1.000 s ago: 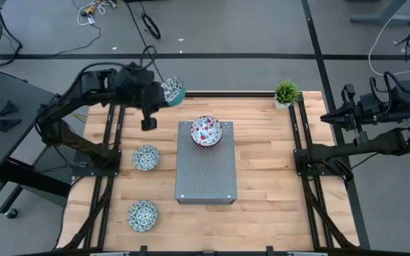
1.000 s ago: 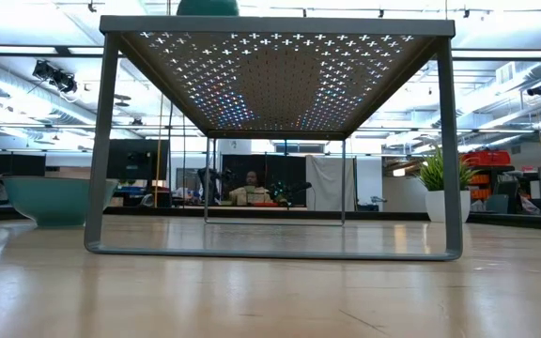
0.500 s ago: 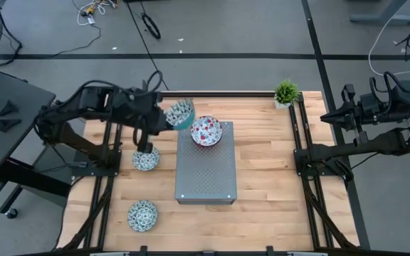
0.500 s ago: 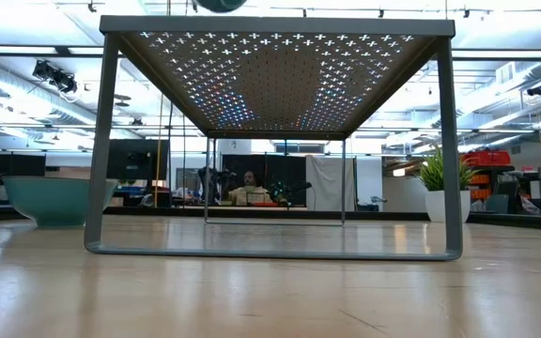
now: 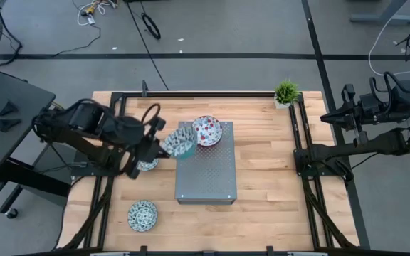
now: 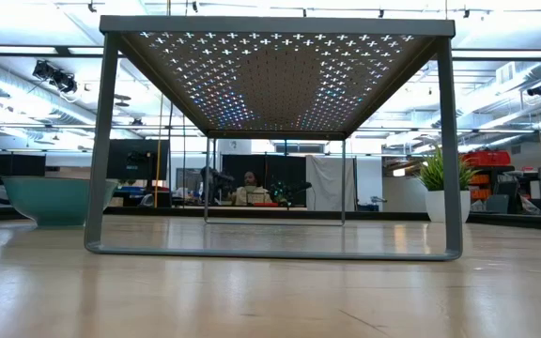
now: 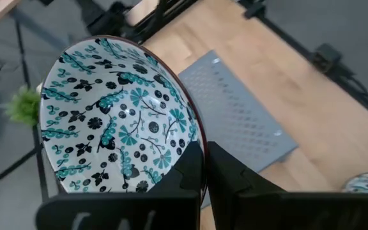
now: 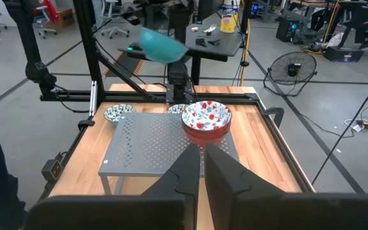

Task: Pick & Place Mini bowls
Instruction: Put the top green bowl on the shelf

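On the grey box [image 5: 205, 162] a red-speckled stack [image 5: 206, 131] already sits, the left gripper [image 5: 164, 146] clamps a blue-green bowl [image 5: 179, 146] above its left edge, and two blue-green bowls [image 5: 142, 215] wait left of it.

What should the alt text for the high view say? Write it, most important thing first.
Seen from above, the left hand holds a blue-green patterned bowl over the left edge of a grey perforated box, which carries a red-speckled bowl. Two more blue-green bowls sit on the wooden table; the right hand waits off its right side.
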Motion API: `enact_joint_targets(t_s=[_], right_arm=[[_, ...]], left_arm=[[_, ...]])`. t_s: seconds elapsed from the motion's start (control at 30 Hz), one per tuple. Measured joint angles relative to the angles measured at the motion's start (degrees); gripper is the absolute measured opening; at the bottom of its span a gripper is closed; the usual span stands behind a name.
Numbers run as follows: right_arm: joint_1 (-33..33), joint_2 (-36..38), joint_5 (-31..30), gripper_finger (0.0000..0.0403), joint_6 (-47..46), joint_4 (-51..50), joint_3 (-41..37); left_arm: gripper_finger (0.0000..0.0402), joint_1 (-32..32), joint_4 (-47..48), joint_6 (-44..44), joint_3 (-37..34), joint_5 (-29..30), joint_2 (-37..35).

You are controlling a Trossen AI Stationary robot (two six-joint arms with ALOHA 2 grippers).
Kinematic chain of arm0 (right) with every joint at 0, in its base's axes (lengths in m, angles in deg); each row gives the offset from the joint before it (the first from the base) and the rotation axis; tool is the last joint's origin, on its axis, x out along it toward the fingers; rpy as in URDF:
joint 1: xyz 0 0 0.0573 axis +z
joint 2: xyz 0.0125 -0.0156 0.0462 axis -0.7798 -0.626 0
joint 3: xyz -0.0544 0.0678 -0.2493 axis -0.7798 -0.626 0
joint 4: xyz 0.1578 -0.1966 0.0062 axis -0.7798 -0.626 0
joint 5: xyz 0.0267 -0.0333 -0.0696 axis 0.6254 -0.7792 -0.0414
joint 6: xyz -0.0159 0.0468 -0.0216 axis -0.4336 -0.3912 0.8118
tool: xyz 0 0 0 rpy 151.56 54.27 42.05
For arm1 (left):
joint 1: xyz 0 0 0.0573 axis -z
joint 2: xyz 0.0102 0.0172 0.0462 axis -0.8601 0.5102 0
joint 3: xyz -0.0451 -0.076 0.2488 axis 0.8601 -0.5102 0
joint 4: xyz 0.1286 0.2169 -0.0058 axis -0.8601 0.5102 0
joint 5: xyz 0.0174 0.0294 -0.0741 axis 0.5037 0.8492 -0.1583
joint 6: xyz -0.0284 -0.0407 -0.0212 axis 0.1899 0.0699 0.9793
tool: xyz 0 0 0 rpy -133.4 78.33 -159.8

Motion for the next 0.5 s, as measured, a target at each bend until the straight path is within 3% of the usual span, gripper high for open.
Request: enact_joint_targets(t_s=[0.5], right_arm=[[0.02,-0.01,0.01,0.0029,0.00,-0.01,0.00]], left_arm=[[0.0009,10.56,0.00,1.53,-0.02,-0.52,0.00]])
